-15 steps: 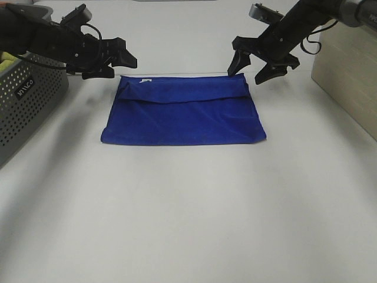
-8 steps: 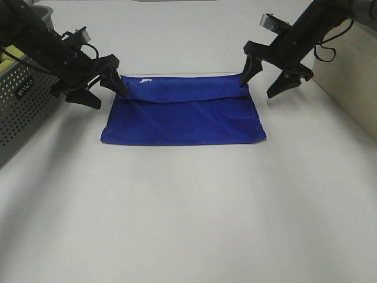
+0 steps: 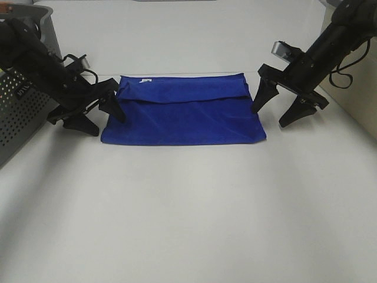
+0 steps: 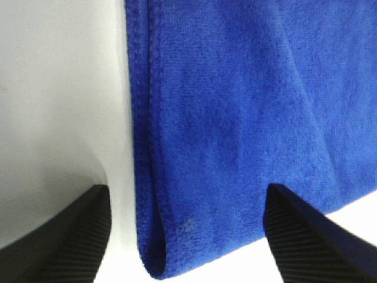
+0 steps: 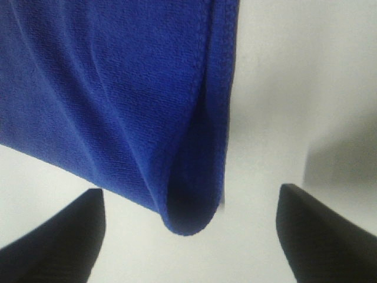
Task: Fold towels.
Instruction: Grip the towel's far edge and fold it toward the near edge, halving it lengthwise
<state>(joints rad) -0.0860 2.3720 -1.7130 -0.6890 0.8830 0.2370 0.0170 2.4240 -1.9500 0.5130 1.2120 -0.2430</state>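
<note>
The royal-blue towel [image 3: 182,112] lies folded on the white table, with a folded-over flap along its far edge and a small white tag [image 3: 145,79] at the far left corner. My left gripper [image 3: 104,121] is open and low at the towel's left edge, one finger over the cloth and one outside. In the left wrist view the folded towel corner [image 4: 224,118] sits between the open fingers [image 4: 65,242]. My right gripper [image 3: 271,117] is open and low at the towel's right edge. In the right wrist view the towel corner [image 5: 118,88] hangs between its fingers [image 5: 324,236].
A grey perforated basket [image 3: 20,112] stands at the left edge, just behind my left arm. A light wooden box [image 3: 359,88] stands at the right edge behind my right arm. The white table [image 3: 188,206] stretches in front of the towel.
Both grippers have come down from above the towel's far corners and moved forward along its side edges. They now straddle the left and right edges close to the table. The towel has not moved.
</note>
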